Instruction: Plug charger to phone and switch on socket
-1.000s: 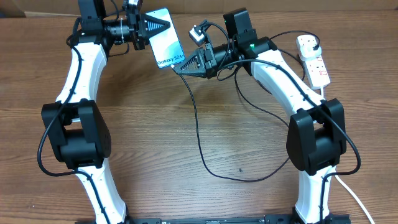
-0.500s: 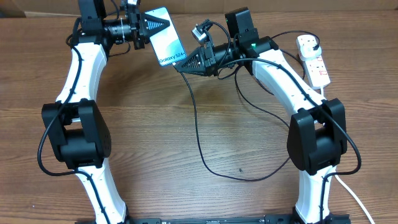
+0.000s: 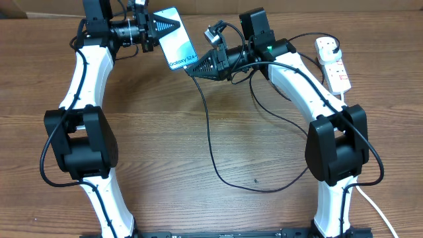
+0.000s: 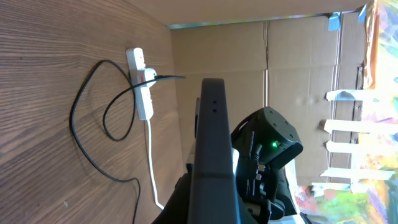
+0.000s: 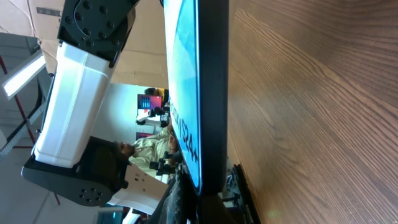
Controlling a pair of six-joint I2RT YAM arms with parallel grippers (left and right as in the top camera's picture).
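My left gripper [image 3: 160, 28] is shut on the phone [image 3: 177, 41] and holds it above the table at the back, its blue screen up and its "Galaxy S24" edge towards the right arm. The phone's black edge fills the left wrist view [image 4: 212, 155] and the right wrist view [image 5: 211, 93]. My right gripper [image 3: 196, 69] is shut on the connector end of the charger [image 3: 210, 135], right at the phone's lower edge; the tip itself is hidden. The black cable loops over the table to the socket [image 3: 334, 63] at the back right, also seen in the left wrist view [image 4: 140, 87].
The socket's thick white cord [image 3: 377, 211] runs down the right side of the table. A cardboard wall [image 4: 286, 56] stands behind the table. The charger cable loops across the middle of the wooden table [image 3: 198, 198].
My right gripper stayed at the phone's lower edge between one second and half a second ago. Nothing has visibly moved since.
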